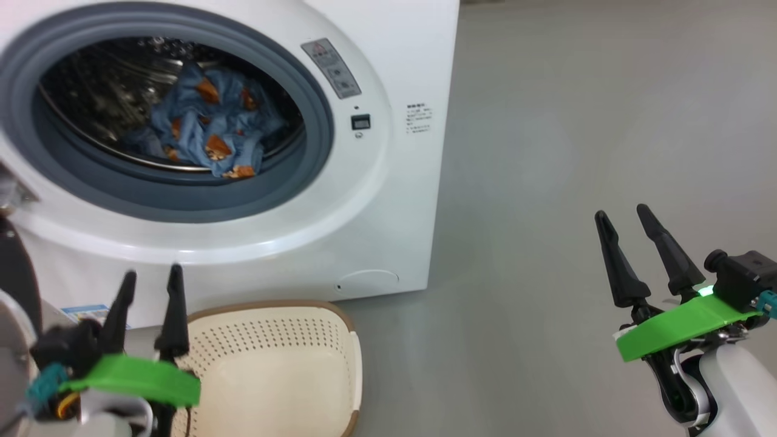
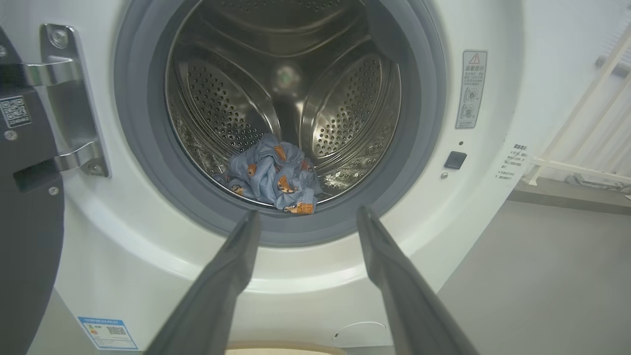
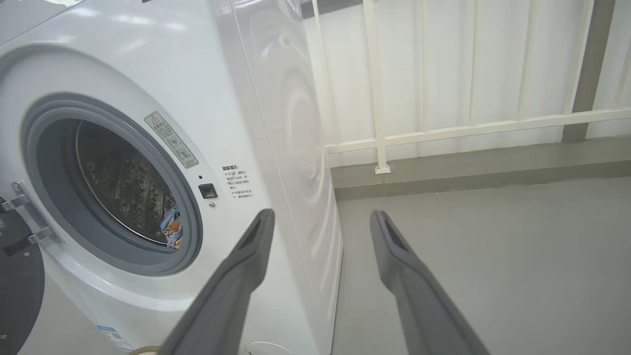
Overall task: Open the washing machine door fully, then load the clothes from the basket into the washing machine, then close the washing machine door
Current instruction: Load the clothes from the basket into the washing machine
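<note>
Now the light blue fabric clothes with orange-brown cartoon prints (image 1: 206,130) lie bunched at the front lip of the steel perforated drum (image 2: 340,113), inside the big white box-shaped washing machine (image 1: 394,91). Its round black-rimmed door (image 2: 24,246) seems swung wide to the left, though it is mostly cut off. The small cream perforated plastic basket (image 1: 273,334) stands just below the opening. The left gripper (image 1: 152,271) and right gripper (image 1: 621,210) both hang spread wide, gripping nothing.
</note>
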Robot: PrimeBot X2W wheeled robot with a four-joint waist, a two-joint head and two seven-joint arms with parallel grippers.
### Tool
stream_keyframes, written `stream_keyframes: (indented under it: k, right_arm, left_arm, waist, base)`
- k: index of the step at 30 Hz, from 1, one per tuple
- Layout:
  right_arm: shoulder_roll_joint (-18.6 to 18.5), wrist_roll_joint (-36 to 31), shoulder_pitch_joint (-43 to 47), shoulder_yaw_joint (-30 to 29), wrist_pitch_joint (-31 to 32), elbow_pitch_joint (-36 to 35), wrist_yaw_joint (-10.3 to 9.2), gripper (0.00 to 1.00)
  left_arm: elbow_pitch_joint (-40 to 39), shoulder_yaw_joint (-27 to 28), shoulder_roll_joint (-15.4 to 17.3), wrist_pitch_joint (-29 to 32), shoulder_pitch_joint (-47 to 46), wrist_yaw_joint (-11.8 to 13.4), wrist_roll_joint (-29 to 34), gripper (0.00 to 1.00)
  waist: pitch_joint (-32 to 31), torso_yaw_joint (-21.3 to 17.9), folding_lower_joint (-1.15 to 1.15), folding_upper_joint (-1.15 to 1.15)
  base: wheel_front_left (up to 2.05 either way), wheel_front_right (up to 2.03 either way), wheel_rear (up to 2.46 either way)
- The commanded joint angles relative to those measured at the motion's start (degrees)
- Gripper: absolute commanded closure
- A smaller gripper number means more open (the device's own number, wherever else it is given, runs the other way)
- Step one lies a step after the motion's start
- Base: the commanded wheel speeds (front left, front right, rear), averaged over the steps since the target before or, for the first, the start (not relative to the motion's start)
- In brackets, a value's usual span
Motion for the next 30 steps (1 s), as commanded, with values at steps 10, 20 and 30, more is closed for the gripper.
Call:
stream_keyframes:
  k: [10,20,30]
  right_arm:
    - [-1.1,0.4,3.2,0.9,-0.5,-0.4,0.26,0.0]
    - [-1.4,0.2,4.5,1.0,-0.5,-0.1,0.26,0.0]
    - [-1.2,0.1,4.0,1.2,-0.5,-0.1,0.26,0.0]
  left_arm:
    - [-10.7,4.3,1.2,-0.4,10.1,3.7,1.5,0.0]
    - [-14.3,4.7,0.5,-0.4,14.0,3.9,2.4,0.0]
    - [-13.9,4.7,0.1,-0.4,14.1,3.8,4.0,0.0]
  waist:
    - [-4.9,2.2,0.0,0.0]
    - [-5.8,2.6,0.0,0.0]
    - [-5.4,2.3,0.0,0.0]
  base:
    - [0.0,0.0,0.0]
    - [0.0,0.0,0.0]
    - [0.0,0.0,0.0]
